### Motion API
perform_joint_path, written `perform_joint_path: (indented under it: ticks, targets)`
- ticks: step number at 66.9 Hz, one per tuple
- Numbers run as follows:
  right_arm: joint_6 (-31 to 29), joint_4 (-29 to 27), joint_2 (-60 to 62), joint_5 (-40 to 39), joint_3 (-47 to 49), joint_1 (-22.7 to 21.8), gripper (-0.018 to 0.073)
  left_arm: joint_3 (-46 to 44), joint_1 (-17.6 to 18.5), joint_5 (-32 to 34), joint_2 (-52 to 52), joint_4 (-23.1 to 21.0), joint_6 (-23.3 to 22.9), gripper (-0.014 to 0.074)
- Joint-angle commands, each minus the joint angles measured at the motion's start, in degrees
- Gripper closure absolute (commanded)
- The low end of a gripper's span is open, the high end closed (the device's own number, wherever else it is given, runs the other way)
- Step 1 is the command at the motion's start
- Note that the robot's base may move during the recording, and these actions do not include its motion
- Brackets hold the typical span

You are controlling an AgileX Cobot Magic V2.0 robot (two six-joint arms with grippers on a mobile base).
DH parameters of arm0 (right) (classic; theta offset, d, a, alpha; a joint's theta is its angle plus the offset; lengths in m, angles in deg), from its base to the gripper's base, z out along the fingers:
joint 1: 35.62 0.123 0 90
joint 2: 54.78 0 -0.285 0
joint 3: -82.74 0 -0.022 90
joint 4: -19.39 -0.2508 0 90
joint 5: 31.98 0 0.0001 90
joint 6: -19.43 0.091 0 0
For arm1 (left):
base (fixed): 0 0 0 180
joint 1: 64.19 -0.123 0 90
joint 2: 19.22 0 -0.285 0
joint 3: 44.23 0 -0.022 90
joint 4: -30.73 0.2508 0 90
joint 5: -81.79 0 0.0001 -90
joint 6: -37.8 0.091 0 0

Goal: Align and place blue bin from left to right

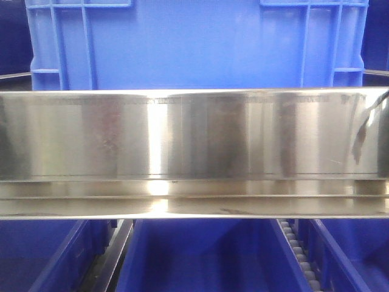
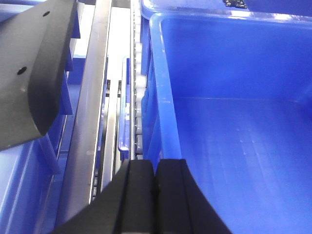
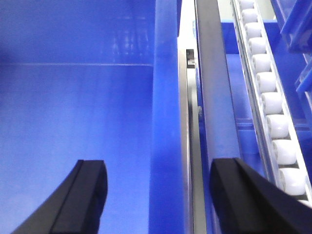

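The blue bin fills the top of the front view behind a steel rail; its glossy wall has ribs near both corners. Neither gripper shows in that view. Below the rail lies a lower blue crate. In the left wrist view my left gripper is shut, fingertips pressed together right at the left rim of a blue crate. Whether they pinch the rim I cannot tell. My right gripper is open and straddles the right wall of a blue crate, one finger inside, one outside over the rail.
A wide polished steel rail crosses the front view. Roller tracks and steel rails run beside the crate. More blue crates sit lower left and right. A black plate juts in at upper left.
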Motion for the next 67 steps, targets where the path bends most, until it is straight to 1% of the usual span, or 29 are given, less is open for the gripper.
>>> perform_joint_path:
  ticks: [1, 67]
  targets:
    - [0.2, 1.1, 0.0, -0.9, 0.6, 0.0, 0.0218, -0.5, 0.4, 0.4, -0.1, -0.4, -0.4, 0.0707]
    - [0.2, 1.5, -0.7, 0.4, 0.6, 0.0, 0.0218, -0.5, 0.4, 0.3, -0.1, -0.4, -0.4, 0.0707]
